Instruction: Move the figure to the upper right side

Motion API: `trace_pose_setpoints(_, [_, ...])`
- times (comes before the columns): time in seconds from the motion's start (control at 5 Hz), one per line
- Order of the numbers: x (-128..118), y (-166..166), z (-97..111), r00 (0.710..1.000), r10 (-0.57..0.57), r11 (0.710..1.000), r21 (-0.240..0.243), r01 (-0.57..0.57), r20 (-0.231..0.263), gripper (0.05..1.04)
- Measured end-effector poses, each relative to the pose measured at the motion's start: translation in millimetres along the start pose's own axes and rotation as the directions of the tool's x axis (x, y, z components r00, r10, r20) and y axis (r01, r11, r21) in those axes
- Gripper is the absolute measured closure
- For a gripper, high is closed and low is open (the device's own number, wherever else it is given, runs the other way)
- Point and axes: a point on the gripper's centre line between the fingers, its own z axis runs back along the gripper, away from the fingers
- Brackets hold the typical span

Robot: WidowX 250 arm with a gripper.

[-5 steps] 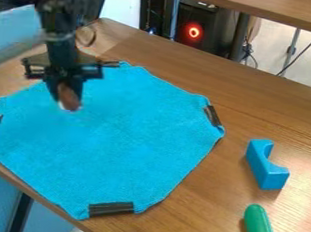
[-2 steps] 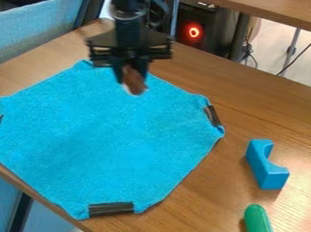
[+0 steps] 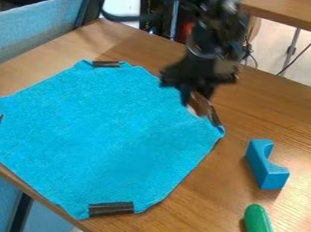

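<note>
Nearest, a green rounded object [image 3: 260, 229] lies on the worktop [image 3: 302, 118], to the right of the cloth. At the near corner of the blue cloth [image 3: 110, 135] sits 1 dark strip [image 3: 111, 208]. Just beyond the green object, on the bare wood, is 1 blue block [image 3: 267, 168] with a curved notch. The cloth spreads flat, with 3 more dark strips at its left, right and far corners.

The figure [image 3: 199, 105], brown with a pale lower part, is at the cloth's right corner, just beside the strip there; I cannot tell whether it touches the cloth. The black gripper [image 3: 196, 96] points down, its fingers closed around the figure, both blurred. Farther off, beyond the worktop's far edge, are a second wooden surface [image 3: 296, 13] and 1 thin cable [image 3: 299, 57].
</note>
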Motion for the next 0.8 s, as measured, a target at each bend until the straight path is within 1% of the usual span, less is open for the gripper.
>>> trace_pose_setpoints(0.2, [-11.7, -44.9, -12.0, 0.999, 0.020, 0.999, -0.042, -0.019, 0.025, 0.792])
trace_pose_setpoints(0.4, [-24.9, -74.8, -33.0, 0.999, 0.014, 0.999, -0.032, -0.013, 0.034, 0.792])
trace_pose_setpoints(0.6, [-29.6, -97.1, -44.3, 0.998, 0.007, 0.999, -0.037, -0.005, 0.063, 0.720])
trace_pose_setpoints(0.8, [-27.2, -104.5, -41.7, 0.991, 0.025, 0.998, -0.063, -0.017, 0.131, 0.426])
